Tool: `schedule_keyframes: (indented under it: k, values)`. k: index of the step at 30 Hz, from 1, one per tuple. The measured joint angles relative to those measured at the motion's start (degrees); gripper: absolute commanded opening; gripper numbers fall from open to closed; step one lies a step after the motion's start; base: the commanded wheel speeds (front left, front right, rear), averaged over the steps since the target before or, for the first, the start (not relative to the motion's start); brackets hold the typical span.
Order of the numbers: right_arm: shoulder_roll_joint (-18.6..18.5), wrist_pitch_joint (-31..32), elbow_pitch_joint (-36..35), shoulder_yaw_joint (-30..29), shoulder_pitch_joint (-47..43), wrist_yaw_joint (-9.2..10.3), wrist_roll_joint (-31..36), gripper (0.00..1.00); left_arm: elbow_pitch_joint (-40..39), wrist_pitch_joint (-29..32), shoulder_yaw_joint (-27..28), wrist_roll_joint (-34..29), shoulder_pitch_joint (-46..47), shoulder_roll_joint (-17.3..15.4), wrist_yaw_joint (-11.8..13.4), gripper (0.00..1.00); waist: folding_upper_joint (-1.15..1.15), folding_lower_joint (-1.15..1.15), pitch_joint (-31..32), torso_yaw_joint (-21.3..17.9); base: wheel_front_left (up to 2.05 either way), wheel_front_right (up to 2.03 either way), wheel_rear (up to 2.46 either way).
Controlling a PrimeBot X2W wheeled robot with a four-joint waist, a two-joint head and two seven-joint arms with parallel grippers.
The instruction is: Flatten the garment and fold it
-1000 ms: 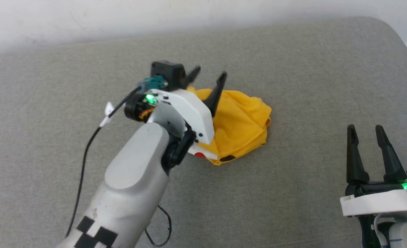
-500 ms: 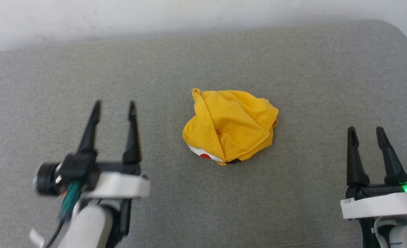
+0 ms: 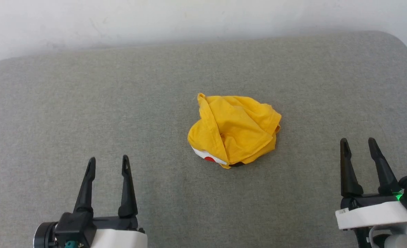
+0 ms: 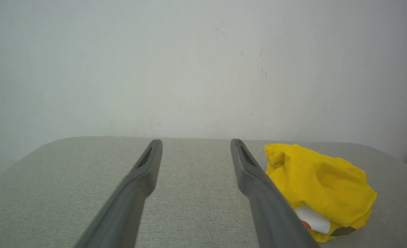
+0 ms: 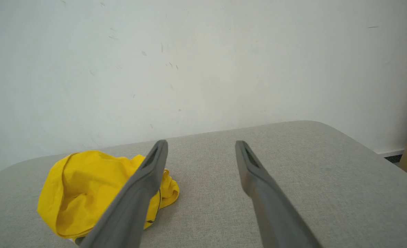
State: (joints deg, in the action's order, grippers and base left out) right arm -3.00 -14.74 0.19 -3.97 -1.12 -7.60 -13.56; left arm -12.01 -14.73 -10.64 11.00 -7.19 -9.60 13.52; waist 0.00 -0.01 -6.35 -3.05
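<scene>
Right now you have the garment [image 3: 234, 129] lying crumpled in a rounded yellow heap near the middle of the table [image 3: 86, 103], whose top is covered in grey fabric. Along the heap's near edge you can see a white patch [image 3: 203, 154] with a red dot [image 3: 209, 158], and just beside it a small dark mark [image 3: 237, 164].

Your left end effector [image 3: 108, 159] sits at the lower left of the head view. Its 2 dark fingers are spread apart, empty, and point toward the pale wall [image 3: 189, 20] behind the table. It is well apart from the garment, off to the heap's left and nearer the robot.

Your right end effector [image 3: 357, 140] sits at the lower right, its 2 fingers likewise spread and gripping nothing, apart from the heap on its other side.

From the left wrist you see the heap to the right of that arm's fingers. From the right wrist you see it to their left, resting on the grey cover.
</scene>
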Motion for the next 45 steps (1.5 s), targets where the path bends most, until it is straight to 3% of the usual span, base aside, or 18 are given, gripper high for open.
schedule_keyframes:
  k: [6,12,19,24,27,28,29,30,31,39,45]
  values:
    - [0.0,0.3,0.6,2.2,2.3,0.00,2.9,1.00,0.4,0.0,1.2,-1.5,0.2,2.0,-2.8,1.00,0.00,0.00,-0.3,1.6,0.00,0.00,0.00]
    - [-0.5,12.7,1.9,6.4,10.9,0.00,6.1,1.00,1.4,0.0,1.5,-2.1,1.2,3.8,-5.0,1.00,0.00,0.01,-2.1,3.3,0.00,0.00,0.00]
    - [-8.7,29.1,6.2,14.8,17.4,0.00,3.7,1.00,2.7,0.0,2.0,-2.6,2.9,5.1,-6.6,1.00,0.00,0.02,-4.0,5.8,0.00,0.00,0.00]
    - [-13.2,32.2,9.6,20.9,20.0,-0.01,2.3,1.00,3.8,0.0,2.0,-2.6,4.1,5.9,-7.5,1.00,0.00,0.02,-4.6,8.0,0.00,0.00,0.00]
    - [-13.4,32.2,12.1,22.8,21.2,0.00,1.7,1.00,4.2,0.0,2.3,-2.6,4.1,6.0,-8.0,1.00,0.00,0.02,-4.6,9.3,0.00,0.00,0.00]
    - [-13.3,32.2,13.2,23.3,21.7,-0.01,1.7,0.92,4.3,0.0,2.4,-2.6,4.1,6.0,-8.0,1.00,0.00,0.02,-4.6,9.7,0.00,0.00,0.00]
    - [-13.2,31.9,14.3,23.8,22.1,-0.01,1.5,0.56,4.5,0.0,2.4,-2.6,4.1,6.1,-8.0,1.00,0.00,0.02,-4.6,10.0,0.00,0.00,0.00]
    - [-13.2,31.6,15.4,24.2,22.5,0.00,1.6,0.12,4.6,0.0,2.3,-2.6,4.1,6.1,-8.2,1.00,0.00,0.02,-4.6,10.4,0.00,0.00,0.00]
    - [-13.2,31.2,16.6,24.6,22.9,-0.01,1.6,0.00,4.8,0.0,2.3,-2.6,4.2,6.2,-8.4,1.00,0.00,0.02,-4.6,10.7,0.00,0.00,0.00]
    - [-11.3,26.6,19.3,24.1,26.8,-0.01,0.1,0.00,5.2,0.0,2.8,-2.5,4.1,6.4,-8.4,1.00,0.00,0.01,-3.2,11.5,0.00,0.00,0.00]
    - [-9.2,25.8,17.1,17.4,32.1,-0.01,-3.9,0.00,5.1,0.0,3.7,-2.4,4.1,6.4,-8.3,1.00,0.00,0.01,-2.4,10.0,0.00,0.00,0.00]
